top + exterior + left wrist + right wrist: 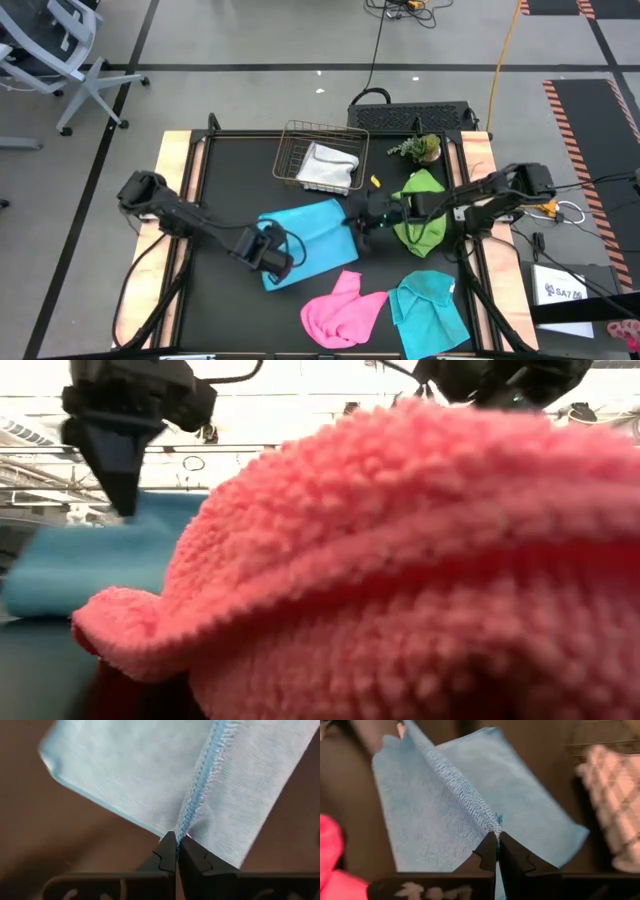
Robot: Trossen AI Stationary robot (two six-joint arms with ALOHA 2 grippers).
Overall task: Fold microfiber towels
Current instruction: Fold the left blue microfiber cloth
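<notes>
In the low view the pink towel (420, 560) blocks most of the table. Left gripper (176, 840) and right gripper (497, 837) reach toward mid-table, each pinched tight on a hem of the blue towel (305, 235).

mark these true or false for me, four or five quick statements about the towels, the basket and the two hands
1. Both hands are shut on the same blue towel: the left hand and the right hand each pinch an edge. True.
2. The copper wire basket is empty. False: a white-grey towel lies in it.
3. The pink towel lies crumpled at the table's near edge, beside a second blue towel. True.
4. The lime green towel is folded flat inside the basket. False: it lies bunched on the table near the small plant.
5. The left hand holds the pink towel. False: it grips the blue towel.
</notes>
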